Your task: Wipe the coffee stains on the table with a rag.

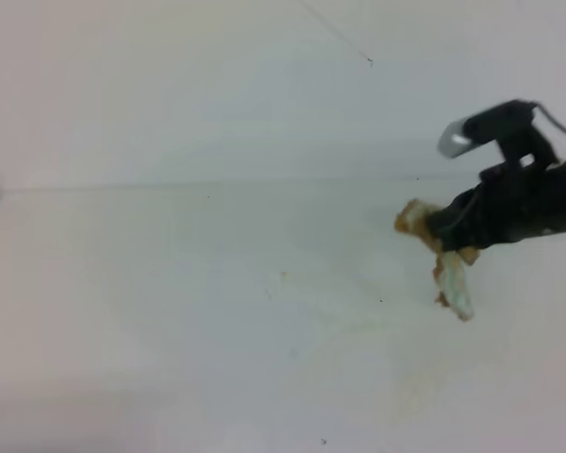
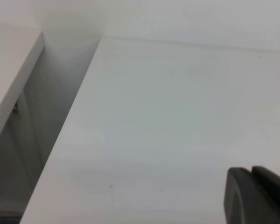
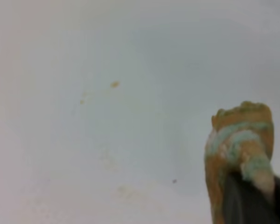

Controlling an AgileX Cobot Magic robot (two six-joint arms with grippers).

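The rag (image 1: 450, 272), a lumpy tan-brown and pale blue wad, sticks out of my right gripper (image 1: 441, 228) at the right of the white table (image 1: 170, 283). The gripper is shut on it, and a strip of cloth dangles down toward the surface. The right wrist view shows the rag (image 3: 242, 135) bulging up from between dark fingers (image 3: 238, 200). Of the coffee stains, only a tiny orange-brown speck (image 1: 285, 276) (image 3: 114, 84) and faint yellowish smears (image 3: 107, 158) show, to the left of the rag. My left gripper appears only as a dark finger (image 2: 256, 196) over bare table.
The table's back edge meets a white wall (image 1: 264, 94). On the left the table's side edge (image 2: 74, 116) drops into a shadowed gap. A few tiny dark specks (image 1: 380, 300) dot the surface.
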